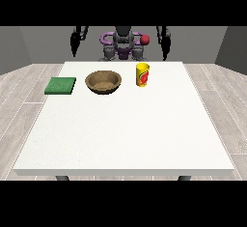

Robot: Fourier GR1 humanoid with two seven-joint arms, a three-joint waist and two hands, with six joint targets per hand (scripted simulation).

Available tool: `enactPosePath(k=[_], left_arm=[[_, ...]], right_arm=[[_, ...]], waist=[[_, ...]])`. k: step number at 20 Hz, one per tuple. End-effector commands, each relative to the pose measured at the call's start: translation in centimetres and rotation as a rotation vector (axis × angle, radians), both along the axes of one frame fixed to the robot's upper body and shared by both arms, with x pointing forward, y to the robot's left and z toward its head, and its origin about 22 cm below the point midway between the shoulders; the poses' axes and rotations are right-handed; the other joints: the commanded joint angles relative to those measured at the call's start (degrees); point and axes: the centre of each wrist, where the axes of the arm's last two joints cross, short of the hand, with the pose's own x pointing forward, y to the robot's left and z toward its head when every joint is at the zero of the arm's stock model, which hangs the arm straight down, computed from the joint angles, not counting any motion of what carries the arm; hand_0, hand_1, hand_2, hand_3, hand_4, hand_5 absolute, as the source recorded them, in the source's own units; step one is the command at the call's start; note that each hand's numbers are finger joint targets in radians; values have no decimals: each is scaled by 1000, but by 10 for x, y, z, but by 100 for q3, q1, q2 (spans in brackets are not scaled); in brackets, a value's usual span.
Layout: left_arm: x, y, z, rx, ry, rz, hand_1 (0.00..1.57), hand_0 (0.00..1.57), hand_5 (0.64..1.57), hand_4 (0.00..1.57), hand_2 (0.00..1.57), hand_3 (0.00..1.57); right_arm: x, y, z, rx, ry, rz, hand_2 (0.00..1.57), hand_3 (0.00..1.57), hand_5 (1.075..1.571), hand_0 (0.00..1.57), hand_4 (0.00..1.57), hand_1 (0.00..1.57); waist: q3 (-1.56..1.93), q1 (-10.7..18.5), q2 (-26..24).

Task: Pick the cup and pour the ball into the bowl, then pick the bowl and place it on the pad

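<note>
Front view across a white table [120, 134]; the robot [123, 42] stands behind the far edge, small at the top of the view. Cup [142, 74]: yellow with a red mark on its side, upright on the table, right of centre and near the far edge; the ball cannot be seen inside it from here. Bowl [103, 82]: brown, upright, just left of the cup and apart from it. Pad [61, 85]: green, flat, near the table's left edge, left of the bowl and apart from it. Hand at the view's left [74, 42] and hand at the view's right [165, 43]: both black, hanging beside the body behind the far edge, well apart from cup, bowl and pad, holding nothing; whether the fingers are spread or curled cannot be told at this scale.
</note>
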Motion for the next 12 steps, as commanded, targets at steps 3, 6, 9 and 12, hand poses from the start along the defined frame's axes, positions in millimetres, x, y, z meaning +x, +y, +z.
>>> enactPosePath(k=[3, 6, 9, 12], left_arm=[[3, 3, 24, 15, -34, -6, 0, 0, 1557, 0, 0, 0], [5, 4, 35, 20, -33, -12, 0, 0, 1557, 0, 0, 0], [14, -12, 71, -191, -24, 5, 0, 0, 1557, 0, 0, 0], [9, 23, 73, -140, -127, 46, 0, 0, 1552, 0, 0, 0]], right_arm=[[1, -10, 23, -37, -24, 3, 0, 0, 1569, 0, 0, 0], [3, -12, 34, -49, -20, 12, 0, 0, 1569, 0, 0, 0], [-10, -63, 31, 71, 12, 31, 0, 0, 1570, 0, 0, 0], [-7, -76, 57, 81, -73, 39, 0, 0, 1570, 0, 0, 0]], waist=[[104, -26, -1176], [116, -23, -1606], [167, 90, -1416], [160, 15, -891]])
